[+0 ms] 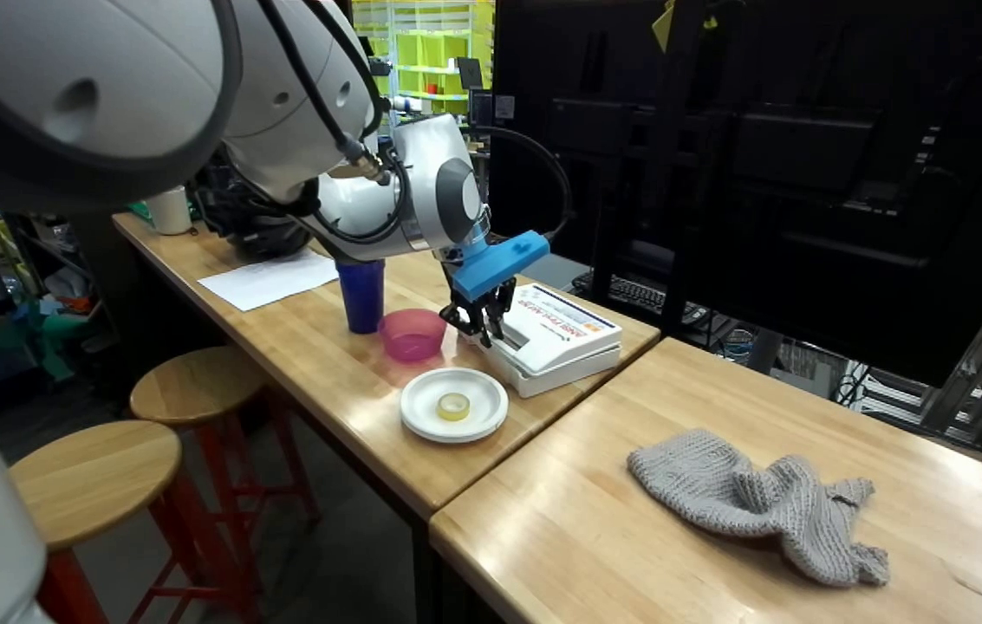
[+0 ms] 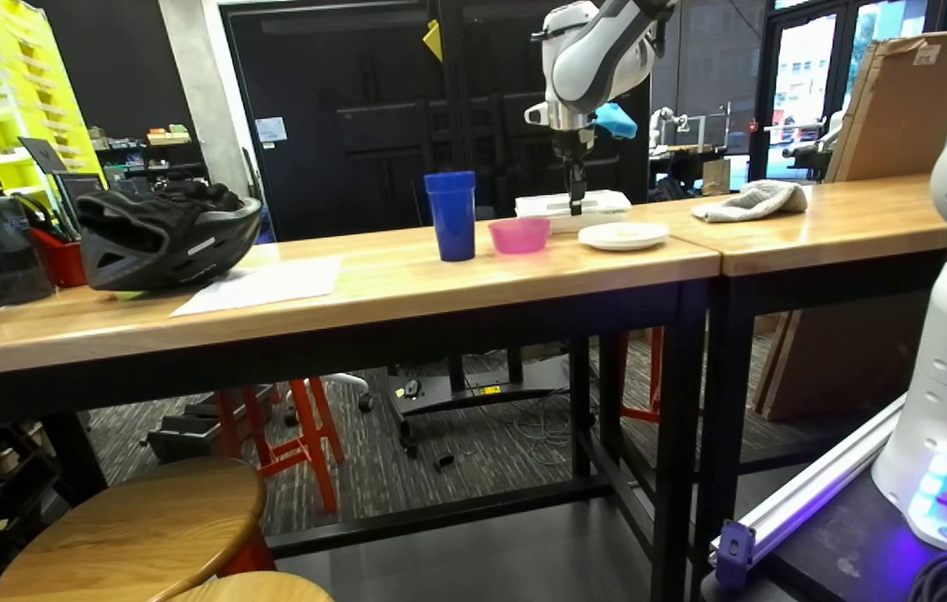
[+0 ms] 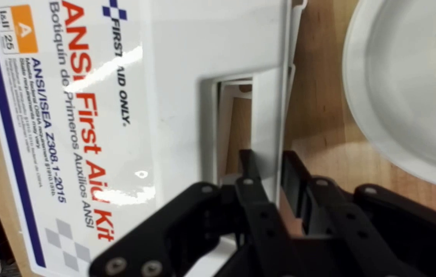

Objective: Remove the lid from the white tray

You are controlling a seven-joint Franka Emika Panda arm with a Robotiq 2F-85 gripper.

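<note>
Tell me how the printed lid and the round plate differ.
Shape: the lid is rectangular, while the plate is round.
Surface: the lid is printed in red, blue and orange; the plate's visible face is plain.
Place: the lid lies over the white tray; the plate sits on the wooden table.
Both are mainly white.

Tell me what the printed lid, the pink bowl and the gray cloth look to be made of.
Printed lid: likely molded plastic, smooth and semi-glossy, with glare streaks across its print.
Pink bowl: probably plastic and somewhat translucent, since a pink glow spreads beside it.
Gray cloth: knitted yarn, matte, with rows of stitches showing; wool or acrylic, I can't tell.
</note>
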